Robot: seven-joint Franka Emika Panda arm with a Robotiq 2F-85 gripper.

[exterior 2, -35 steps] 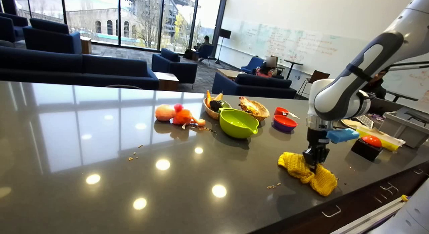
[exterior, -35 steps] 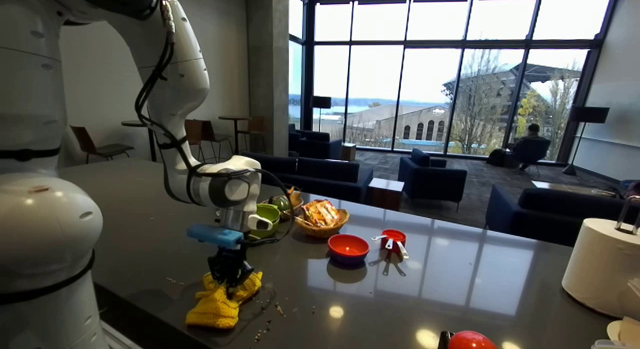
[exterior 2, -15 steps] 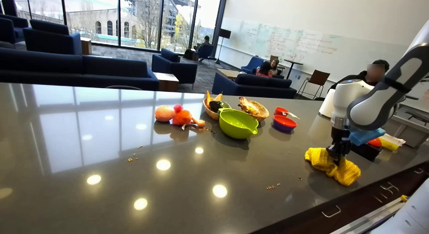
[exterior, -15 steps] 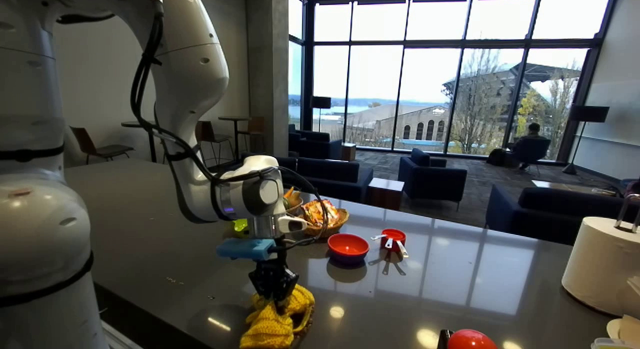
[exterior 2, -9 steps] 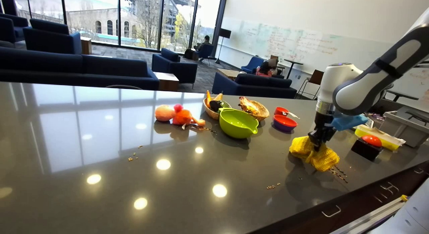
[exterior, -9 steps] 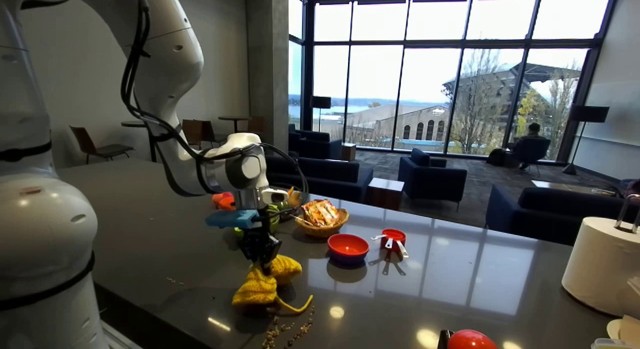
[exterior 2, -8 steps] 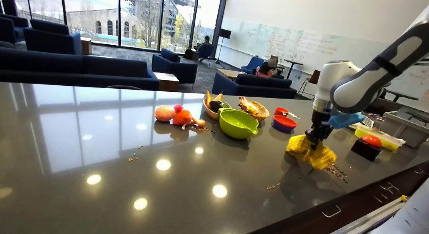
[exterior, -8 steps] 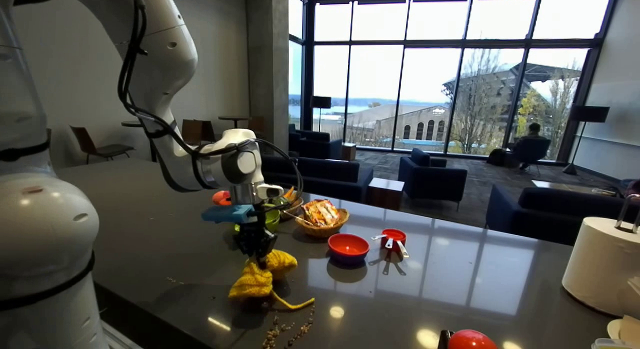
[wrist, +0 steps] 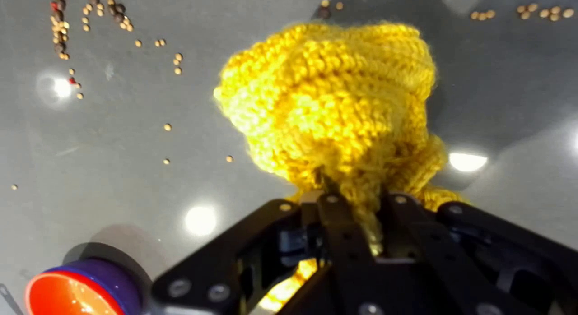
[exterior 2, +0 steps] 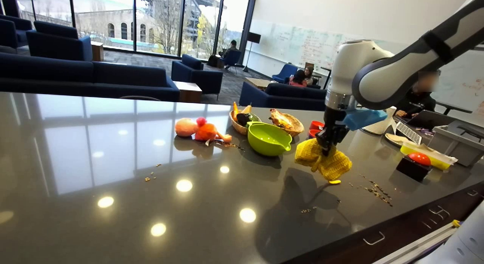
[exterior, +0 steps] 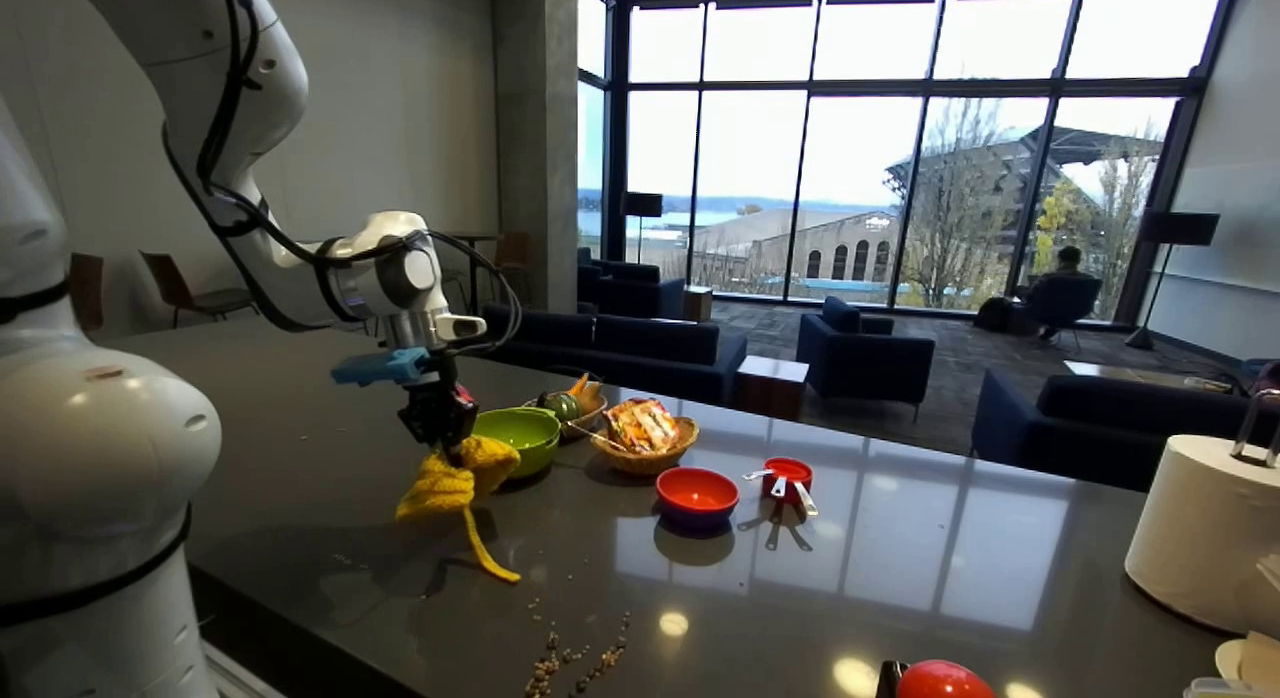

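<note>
Yellow cloth (wrist: 329, 98), partly behind gripper (wrist: 354, 191)

Near my fingers (wrist: 341, 227): green bowl (exterior 2: 264, 146), red-and-purple bowl (wrist: 113, 279). Well apart from them: red-domed black box (exterior 2: 412, 168), white paper roll (exterior: 1200, 538).

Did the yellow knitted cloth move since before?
Yes. In an exterior view, the yellow knitted cloth has moved up and left in the picture, nearer the green mixing bowl.

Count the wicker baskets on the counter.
2. In an exterior view, both are partly behind the green bowl: one basket toward its left, the other basket toward its right.
</note>
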